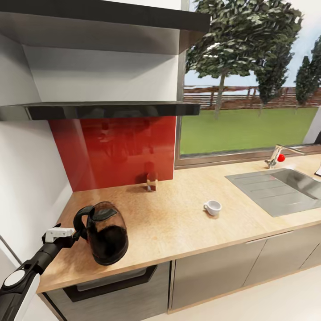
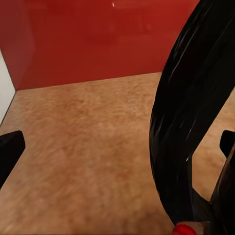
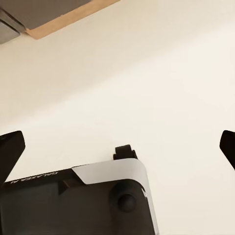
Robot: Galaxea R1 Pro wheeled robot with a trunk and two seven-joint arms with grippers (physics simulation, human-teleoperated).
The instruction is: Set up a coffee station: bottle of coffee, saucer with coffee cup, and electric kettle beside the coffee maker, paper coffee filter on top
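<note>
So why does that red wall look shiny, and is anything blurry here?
Head view: the red backsplash mirrors dim shapes of the counter's things, and the kettle casts only a faint shadow on the counter. Left wrist view: the kettle sits so close it looks soft and smeared. Right wrist view: a soft-edged shadow on a pale floor.

My wooden countertop (image 1: pixel 178 209) carries the black electric kettle (image 1: pixel 106 234) near its left front edge, a white coffee cup (image 1: pixel 213 207) toward the middle, and a small brown bottle (image 1: pixel 151 182) far back by the red backsplash (image 1: pixel 116 149).
</note>
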